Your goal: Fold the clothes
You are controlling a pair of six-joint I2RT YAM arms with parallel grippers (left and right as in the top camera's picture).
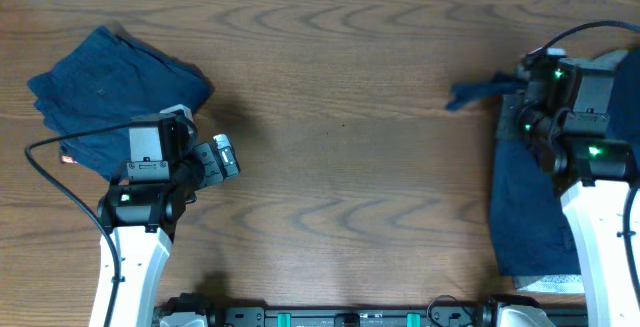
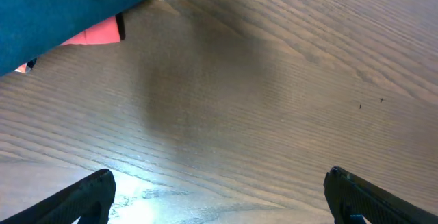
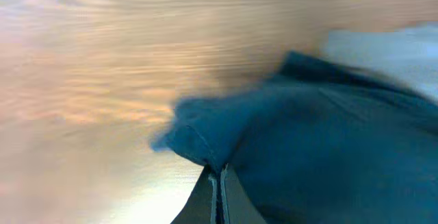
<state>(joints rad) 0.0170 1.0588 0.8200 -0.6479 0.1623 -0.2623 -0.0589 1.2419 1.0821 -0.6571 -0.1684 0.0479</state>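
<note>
A folded pile of navy-blue clothes [image 1: 110, 87] lies at the table's far left; its edge and a pink label [image 2: 96, 32] show in the left wrist view. My left gripper [image 1: 222, 157] is open and empty, just right of that pile, over bare wood [image 2: 219, 196]. More navy clothes [image 1: 530, 207] lie at the right edge. My right gripper [image 1: 530, 92] is shut on a fold of a navy garment [image 3: 287, 135] and holds it lifted, one corner [image 1: 470, 92] sticking out to the left. The fingertips [image 3: 217, 183] pinch the cloth.
A pale grey cloth [image 3: 390, 46] lies behind the navy garment at the right, also seen by the right arm [image 1: 615, 62]. A light patterned piece [image 1: 550, 284] peeks out at the near right. The wooden table [image 1: 350, 147] spans the middle.
</note>
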